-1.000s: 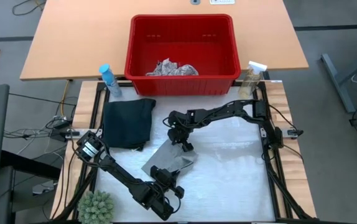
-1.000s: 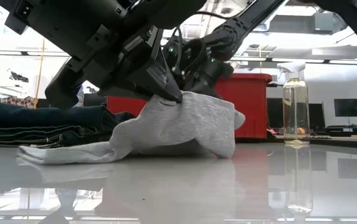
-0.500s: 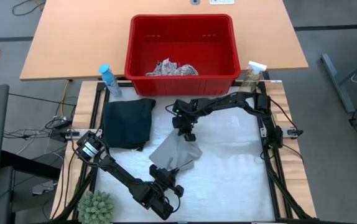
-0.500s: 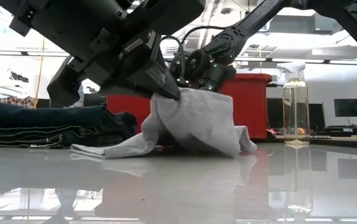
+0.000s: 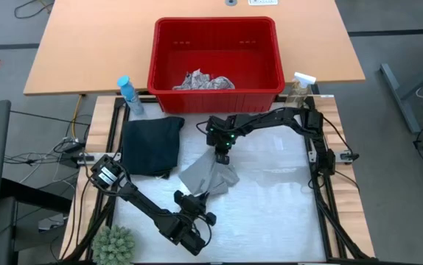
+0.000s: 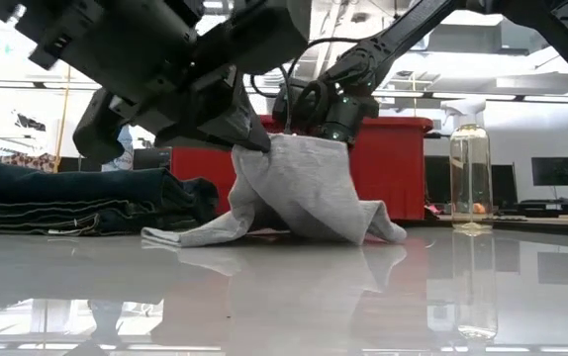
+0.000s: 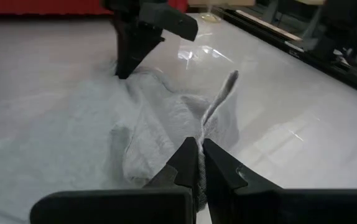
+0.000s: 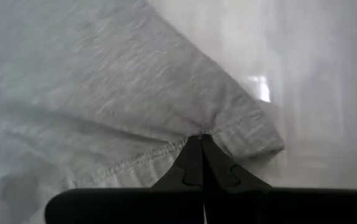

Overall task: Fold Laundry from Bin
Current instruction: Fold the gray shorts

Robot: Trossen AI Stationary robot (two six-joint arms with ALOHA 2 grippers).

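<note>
With the left gripper [image 5: 194, 199] at lower centre and the right gripper [image 5: 222, 157] mid-frame, both jaws clamped on the small plain grey cloth [image 5: 205, 177], carry its edges evenly so your fold lands square on the white surface [image 5: 278, 199].

No text legible anywhere; no labels, brands, numbers or signs can be read

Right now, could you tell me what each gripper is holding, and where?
Both hold the grey cloth: the left gripper pinches one edge, the right gripper the hem at the opposite edge.
</note>
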